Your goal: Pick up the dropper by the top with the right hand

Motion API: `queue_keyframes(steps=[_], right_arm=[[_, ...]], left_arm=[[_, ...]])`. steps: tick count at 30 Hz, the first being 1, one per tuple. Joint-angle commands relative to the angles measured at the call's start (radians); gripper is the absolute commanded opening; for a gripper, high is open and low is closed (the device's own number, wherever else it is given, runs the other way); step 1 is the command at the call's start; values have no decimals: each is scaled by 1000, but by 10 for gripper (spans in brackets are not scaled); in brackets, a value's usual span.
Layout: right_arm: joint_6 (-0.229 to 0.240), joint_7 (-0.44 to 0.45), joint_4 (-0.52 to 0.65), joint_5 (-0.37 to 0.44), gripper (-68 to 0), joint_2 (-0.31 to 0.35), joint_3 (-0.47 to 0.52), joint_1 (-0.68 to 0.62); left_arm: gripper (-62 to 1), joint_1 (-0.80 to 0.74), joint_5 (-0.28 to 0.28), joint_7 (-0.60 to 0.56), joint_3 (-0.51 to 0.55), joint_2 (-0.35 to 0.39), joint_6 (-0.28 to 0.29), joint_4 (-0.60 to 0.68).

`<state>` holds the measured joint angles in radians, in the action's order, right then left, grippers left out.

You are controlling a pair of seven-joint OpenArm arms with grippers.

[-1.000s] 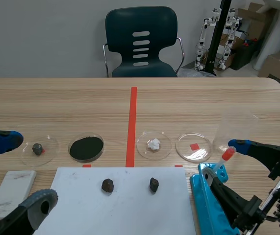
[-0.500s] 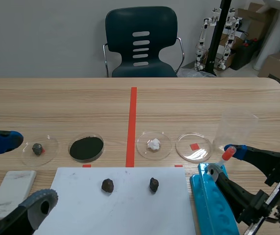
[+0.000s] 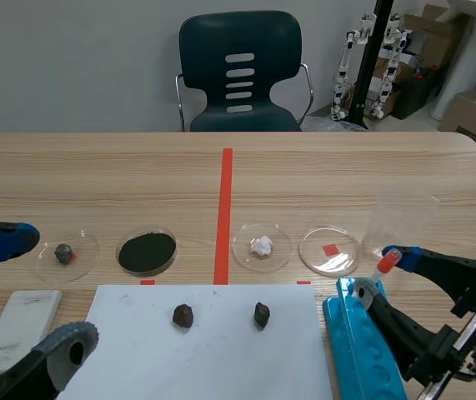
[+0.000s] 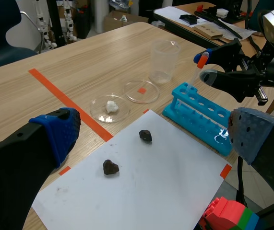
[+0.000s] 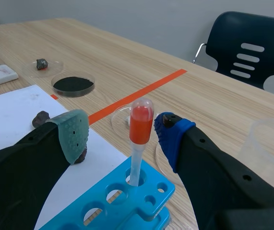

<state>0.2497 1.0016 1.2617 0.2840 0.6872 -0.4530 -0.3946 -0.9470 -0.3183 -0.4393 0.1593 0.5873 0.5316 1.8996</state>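
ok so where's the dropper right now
Scene view, lower right: the dropper stands upright in the end hole of the blue rack, within the open right gripper.

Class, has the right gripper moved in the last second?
Yes. Against the dropper, the right gripper drew slightly back toward the robot; its blue pad now flanks the bulb.

Matt wood-grain table (image 3: pixel 121 179); matt white paper sheet (image 3: pixel 221 358); glossy blue plastic rack (image 3: pixel 358 350); dropper (image 5: pixel 140 125) with clear plastic stem and smooth orange-red bulb; transparent, glossy dishes (image 3: pixel 329 251) and cup (image 3: pixel 401 218); rough dark stones (image 3: pixel 182 315).
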Motion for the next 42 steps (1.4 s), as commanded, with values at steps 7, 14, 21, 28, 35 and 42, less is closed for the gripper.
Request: queue_keyframes(steps=[7, 14, 21, 28, 35, 42], right_arm=[[0, 19, 6, 7, -415, 8, 8, 6], [0, 17, 6, 7, -596, 8, 8, 6], [0, 10, 6, 7, -667, 8, 8, 6], [1, -81, 6, 7, -667, 8, 9, 7], [1, -144, 8, 8, -667, 9, 10, 7], [2, -151, 78, 46, -666, 66, 11, 6]], left_arm=[[14, 3, -14, -16, -3, -5, 2, 9], [14, 3, -14, -16, -3, -5, 2, 9], [14, 3, -14, -16, -3, -5, 2, 9], [14, 3, -14, -16, -3, -5, 2, 9], [14, 3, -14, -16, -3, -5, 2, 9], [14, 3, -14, -16, -3, -5, 2, 9]])
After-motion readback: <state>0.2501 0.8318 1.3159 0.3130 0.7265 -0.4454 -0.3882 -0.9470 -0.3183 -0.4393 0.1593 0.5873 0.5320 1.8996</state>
